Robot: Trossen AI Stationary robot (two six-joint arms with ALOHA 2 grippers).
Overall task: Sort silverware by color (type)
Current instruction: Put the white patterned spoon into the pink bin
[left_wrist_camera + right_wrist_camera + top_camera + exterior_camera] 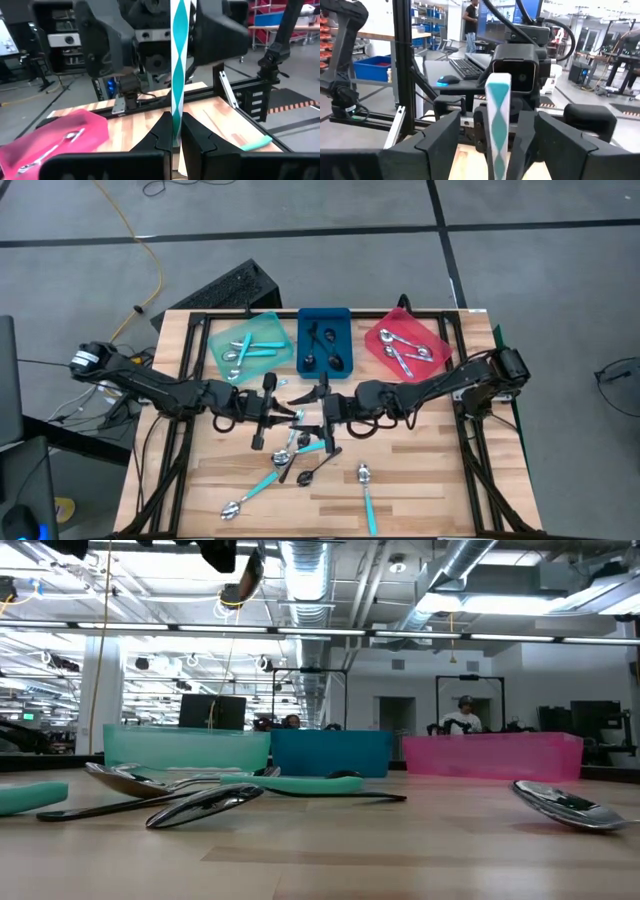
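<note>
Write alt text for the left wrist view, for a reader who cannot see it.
The left gripper is shut on a teal-and-white patterned handle standing upright between its dark fingers. Facing it close by is the other arm's open right gripper, with a pink tray holding a silver spoon to one side on the wooden table.

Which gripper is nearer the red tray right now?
Right. The right gripper is open at mid-table, on the side of the red tray; the left gripper, shut on a teal-handled spoon, sits farther across.
</note>
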